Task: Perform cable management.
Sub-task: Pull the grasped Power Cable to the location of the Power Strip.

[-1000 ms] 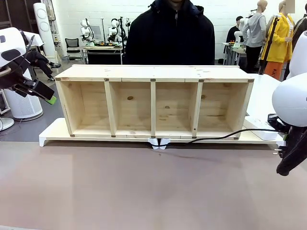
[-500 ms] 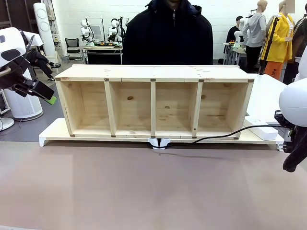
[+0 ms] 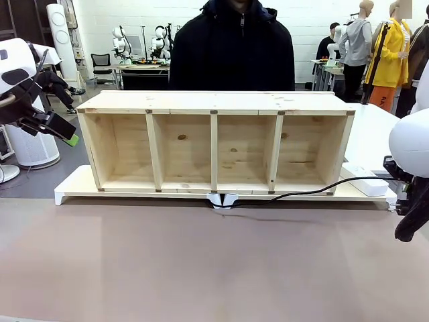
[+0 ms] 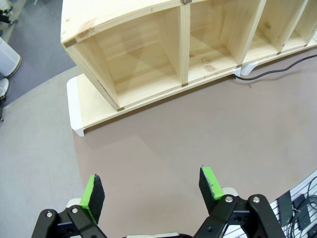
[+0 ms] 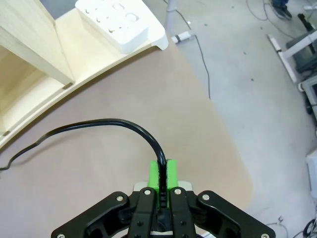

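Right hand point(image 5: 163, 171): green pads pressed together on the cable point(image 5: 99, 123), the thin black cord pinched between them at the fingertips. From the grip the cable rises, bends over in an arc and trails off across the brown table point(image 3: 201, 268). In the front view it runs low along the front edge of the white base board point(image 3: 74, 184), going out of sight at the small white feet point(image 3: 222, 200) below the middle divider of the wooden shelf unit point(image 3: 214, 100). The shelf unit has four open compartments and sits on the white board. A white power strip point(image 5: 119, 22) lies on the board's right end, beyond the shelf unit and apart from the cable's arc. Left hand point(image 4: 151, 187): fingers spread wide, nothing between them, held above the table off the shelf unit's left end and well apart from the cable. A person point(image 3: 231, 47) in a dark jacket stands behind the shelf unit.
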